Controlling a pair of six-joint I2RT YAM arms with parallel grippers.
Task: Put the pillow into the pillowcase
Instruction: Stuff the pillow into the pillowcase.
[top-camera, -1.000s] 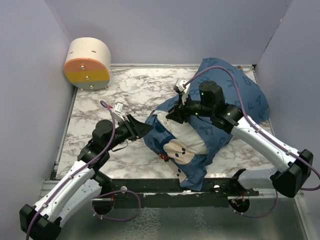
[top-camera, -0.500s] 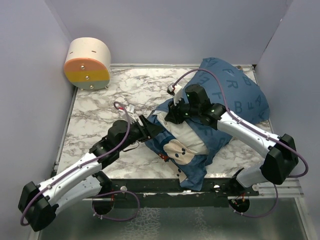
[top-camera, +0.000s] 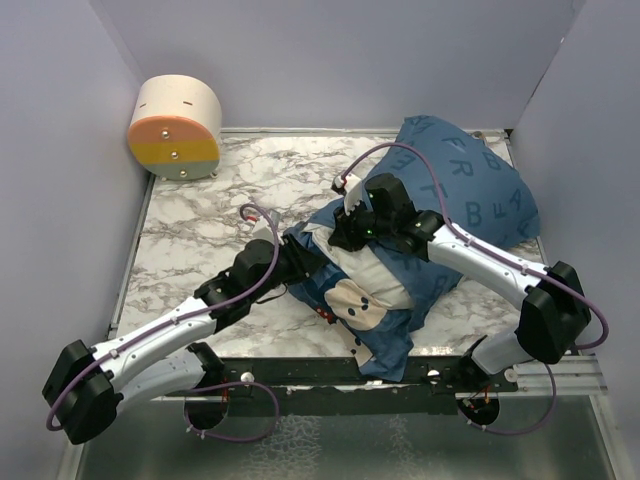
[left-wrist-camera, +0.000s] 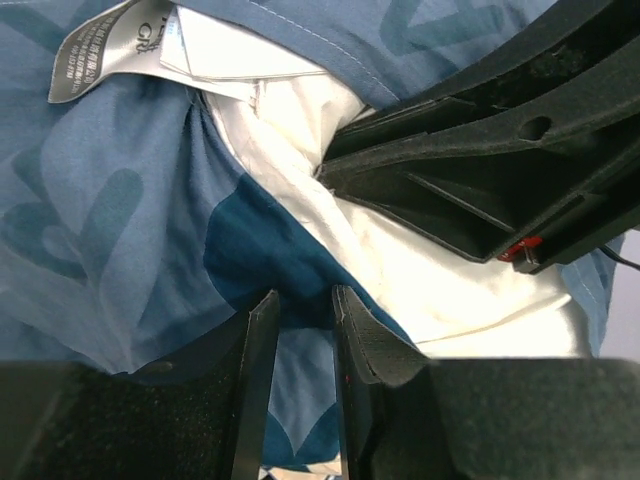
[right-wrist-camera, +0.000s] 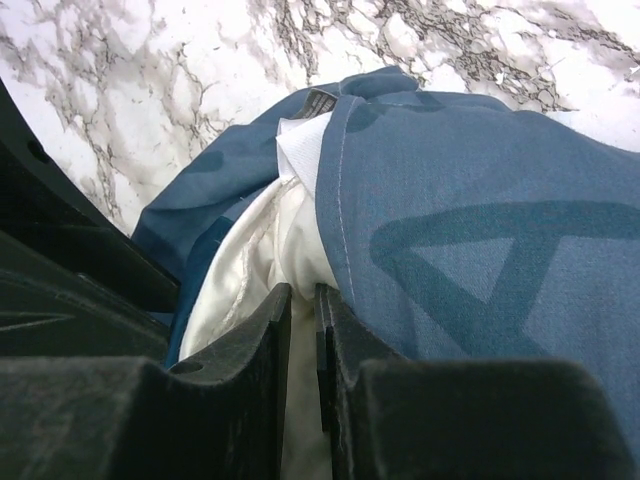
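The dark blue pillowcase (top-camera: 470, 190) lies from the back right to the front middle, with most of the pillow inside it. The white pillow (top-camera: 372, 275) shows through the open mouth. My left gripper (top-camera: 305, 262) is at the left rim of the mouth, and its fingers are part open around a fold of blue pillowcase (left-wrist-camera: 100, 230) in the left wrist view (left-wrist-camera: 303, 305). My right gripper (top-camera: 340, 235) is at the far rim, its fingers nearly closed on white pillow fabric (right-wrist-camera: 250, 260) beside the pillowcase hem (right-wrist-camera: 480, 200). A grey label (left-wrist-camera: 105, 45) hangs at the hem.
A round cream drum with an orange and yellow face (top-camera: 175, 128) stands at the back left of the marble table (top-camera: 200, 220). Grey walls close in the left, back and right. Part of the pillowcase hangs over the table's front edge (top-camera: 385, 360).
My left arm has reached right to the pillowcase mouth, and its jaws have narrowed around the fabric. My right gripper has moved down at the far rim.
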